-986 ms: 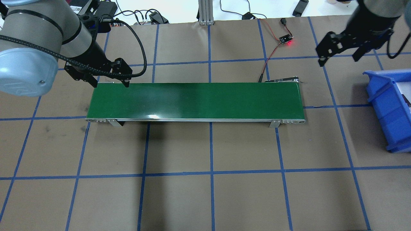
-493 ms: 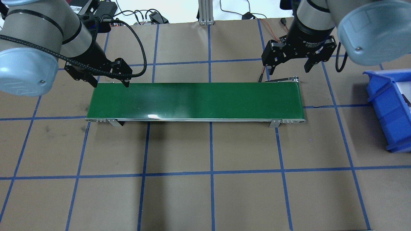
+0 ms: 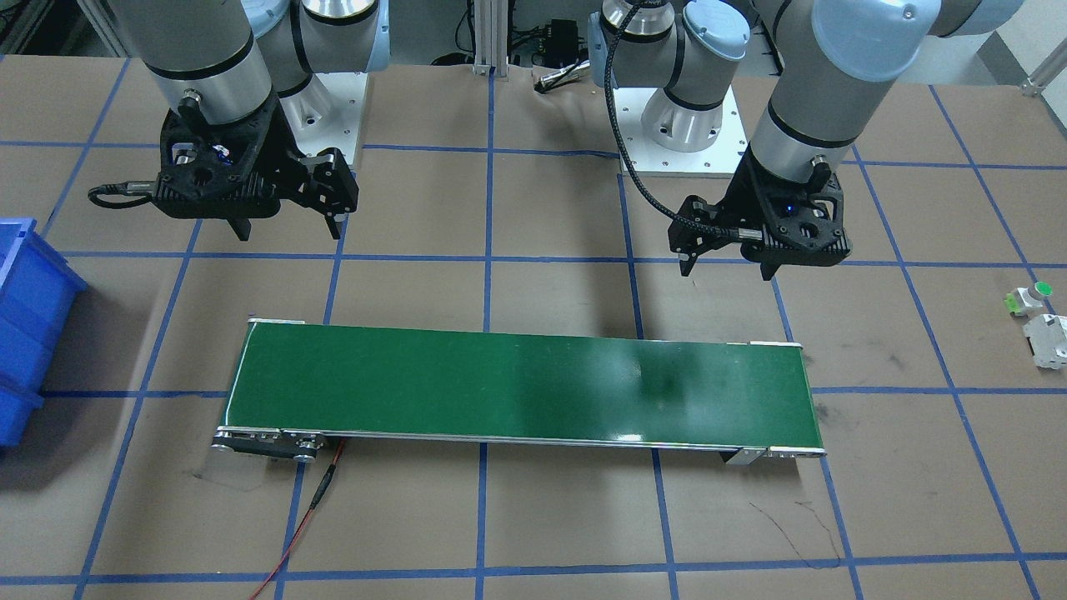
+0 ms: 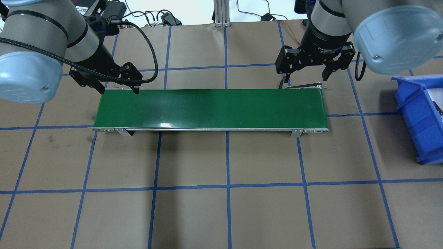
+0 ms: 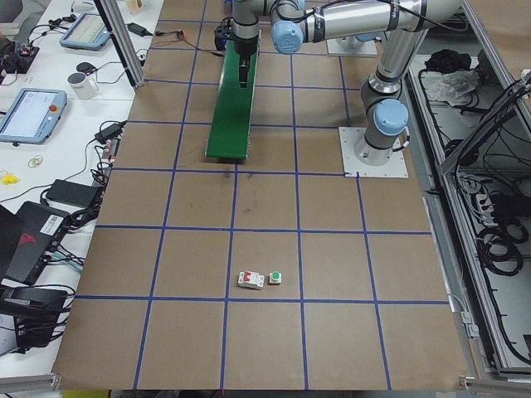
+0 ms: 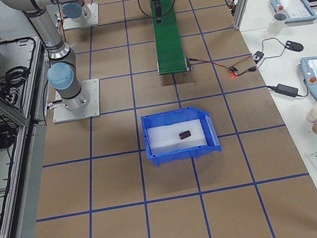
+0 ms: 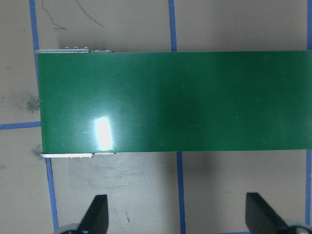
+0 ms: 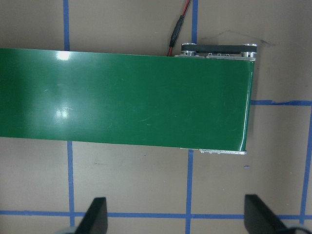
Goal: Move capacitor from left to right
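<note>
The capacitor shows in the exterior right view and at the right edge of the top view, as a small dark stub lying on the white floor of the blue bin. My left gripper is open and empty, hovering at the robot-side edge of the green conveyor belt at its left end. It also shows in the front-facing view and its own wrist view. My right gripper is open and empty above the belt's right end, and also shows in the front-facing view and its wrist view.
The blue bin stands right of the belt. A white part with a green cap and a white-grey block lie far out on the robot's left. A red wire runs to the belt's right end.
My right arm has swung in from the far right, near the bin, to the belt's right end, still open. My left arm has not moved.
</note>
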### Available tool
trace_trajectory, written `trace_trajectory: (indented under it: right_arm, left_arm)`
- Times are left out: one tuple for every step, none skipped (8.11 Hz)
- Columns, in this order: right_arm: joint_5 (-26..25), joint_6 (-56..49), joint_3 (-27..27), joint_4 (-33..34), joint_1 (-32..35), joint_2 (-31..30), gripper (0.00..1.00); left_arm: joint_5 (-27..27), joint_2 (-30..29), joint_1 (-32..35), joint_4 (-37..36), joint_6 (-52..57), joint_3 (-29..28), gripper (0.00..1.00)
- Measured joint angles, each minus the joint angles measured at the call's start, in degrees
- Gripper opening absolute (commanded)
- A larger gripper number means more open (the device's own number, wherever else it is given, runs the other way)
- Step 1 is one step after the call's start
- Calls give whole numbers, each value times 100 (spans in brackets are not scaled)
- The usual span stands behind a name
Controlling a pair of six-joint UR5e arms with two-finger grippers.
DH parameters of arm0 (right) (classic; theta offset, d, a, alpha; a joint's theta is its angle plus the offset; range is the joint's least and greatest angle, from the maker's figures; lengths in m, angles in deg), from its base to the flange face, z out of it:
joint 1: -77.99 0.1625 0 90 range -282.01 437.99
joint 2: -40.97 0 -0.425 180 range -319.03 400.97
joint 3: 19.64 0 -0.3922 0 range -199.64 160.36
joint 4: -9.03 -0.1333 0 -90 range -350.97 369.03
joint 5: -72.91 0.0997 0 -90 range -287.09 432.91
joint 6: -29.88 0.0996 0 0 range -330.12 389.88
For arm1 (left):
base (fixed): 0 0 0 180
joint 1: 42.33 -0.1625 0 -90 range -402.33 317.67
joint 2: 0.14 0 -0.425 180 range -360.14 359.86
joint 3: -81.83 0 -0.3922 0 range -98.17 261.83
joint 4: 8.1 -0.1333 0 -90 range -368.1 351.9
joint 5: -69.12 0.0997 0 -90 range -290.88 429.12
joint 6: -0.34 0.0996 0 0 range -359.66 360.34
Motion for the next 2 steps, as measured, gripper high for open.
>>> trace_trajectory:
  right_arm:
    - [-8,3,0,4,2,5,100]
    - [-17,4,0,9,4,7,100]
  left_arm:
    - [0,-2,1,-5,-2,0,100]
    - [0,-2,0,-7,-1,0,100]
